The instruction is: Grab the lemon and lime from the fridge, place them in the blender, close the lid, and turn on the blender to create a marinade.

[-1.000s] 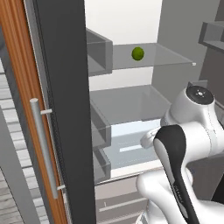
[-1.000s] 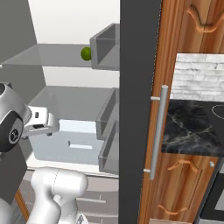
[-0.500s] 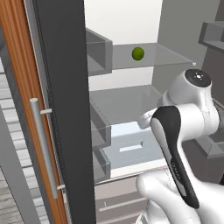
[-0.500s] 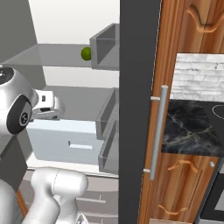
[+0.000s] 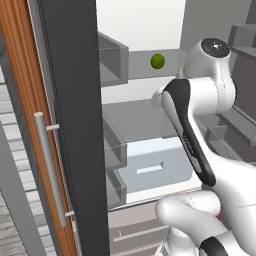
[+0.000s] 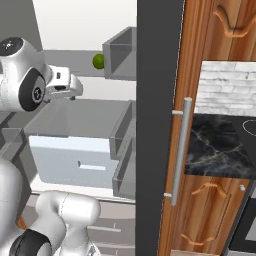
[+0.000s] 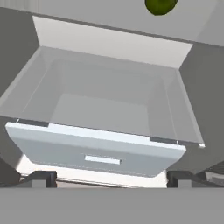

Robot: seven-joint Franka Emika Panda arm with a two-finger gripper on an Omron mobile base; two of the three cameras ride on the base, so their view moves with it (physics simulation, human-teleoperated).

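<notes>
The fridge point(image 5: 75, 130) stands open, its dark door at the left in the left base view. The lime point(image 5: 158, 61) lies on the upper shelf; it also shows as a green ball point(image 6: 98, 61) in the right base view and at the top edge point(image 7: 161, 5) of the hand view. My gripper point(image 7: 111, 179) is open with nothing between its tips. It hangs over the closed, empty pale drawer point(image 7: 100, 153), below and in front of the lime. The hand point(image 6: 67, 86) sits just left of and under the lime. The lemon, the blender and the lid are out of view.
Grey door bins point(image 5: 112, 65) point(image 6: 120, 52) jut in at shelf height on both sides. The second fridge door point(image 6: 152, 125) carries a silver bar handle point(image 6: 180, 150). Wooden cabinets and a dark marble counter point(image 6: 220, 145) lie to the right. My own arm point(image 5: 187, 130) crosses in front of the drawer.
The arm has straightened upward, lifting the hand from drawer height up toward the shelf with the lime. The gripper stayed open. The lime has not moved.
</notes>
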